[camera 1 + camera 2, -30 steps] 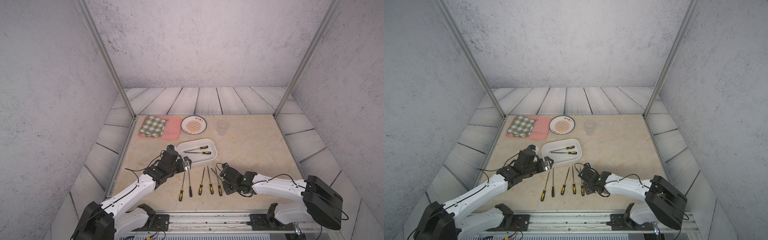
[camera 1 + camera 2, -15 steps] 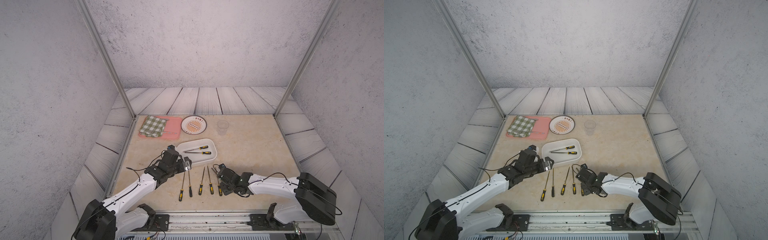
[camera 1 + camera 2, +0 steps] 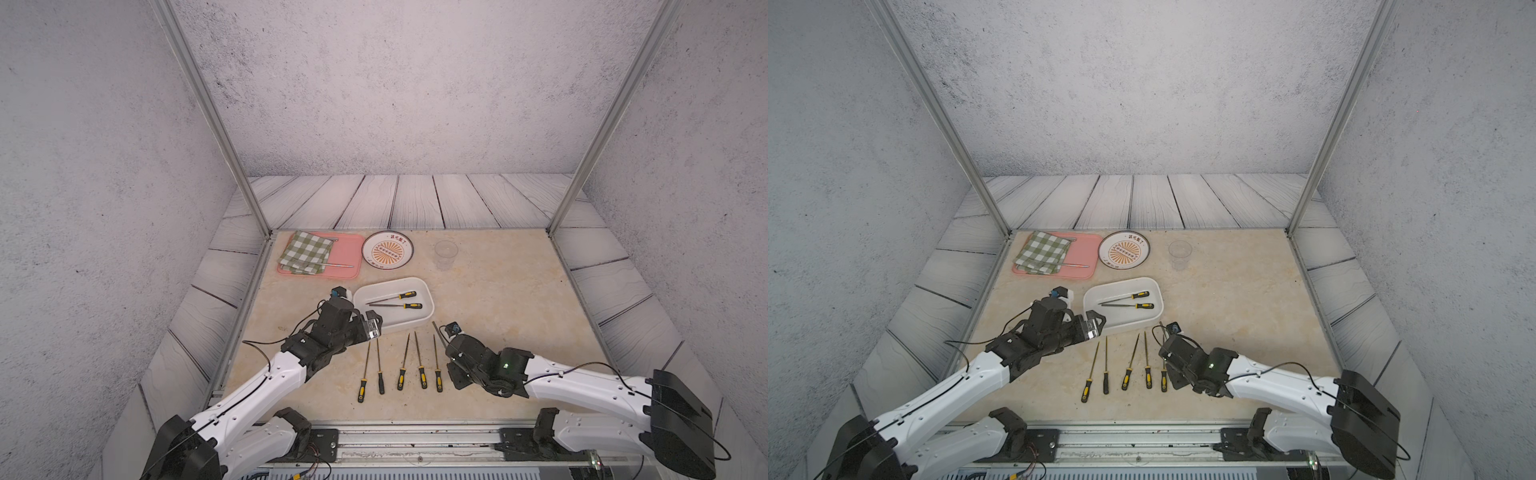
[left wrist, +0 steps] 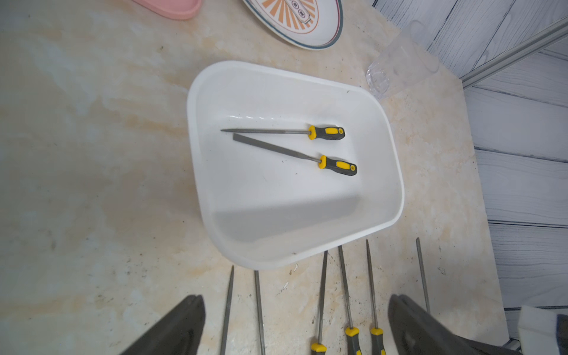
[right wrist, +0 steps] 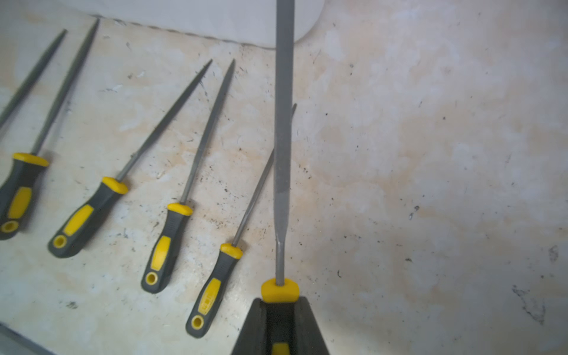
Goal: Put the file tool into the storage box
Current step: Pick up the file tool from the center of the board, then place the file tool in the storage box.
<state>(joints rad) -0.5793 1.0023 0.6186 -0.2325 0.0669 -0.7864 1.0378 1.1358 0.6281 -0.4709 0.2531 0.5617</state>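
I see the storage box (image 4: 270, 199) holding a slim file (image 4: 282, 132) and a flat file (image 4: 295, 153), and a row of files (image 4: 321, 292) on the table (image 4: 92, 184) between the wide-spread fingers (image 4: 178, 329) of my left gripper (image 4: 296, 307).

Both top views are looking steeply down from high above the robot's base edge of the beige marbled worktop (image 3: 498, 291), facing the grey back wall (image 3: 395, 104) and taking in the whole layout. They are sharing nearly everything, offset slightly sideways. The left wrist camera is looking down into the shallow white plastic tub (image 4: 196, 153) from fairly near, with the spread tips of the left end effector (image 4: 295, 322) framing its picture. The right wrist camera is hovering very close over the worktop, sighting along the grey flat file with a yellow-and-black handle (image 5: 282, 123) clamped in the right end effector (image 5: 280, 325). Both wrist views are sharing the row of loose yellow-handled files (image 5: 165, 246) and the tub's near wall.
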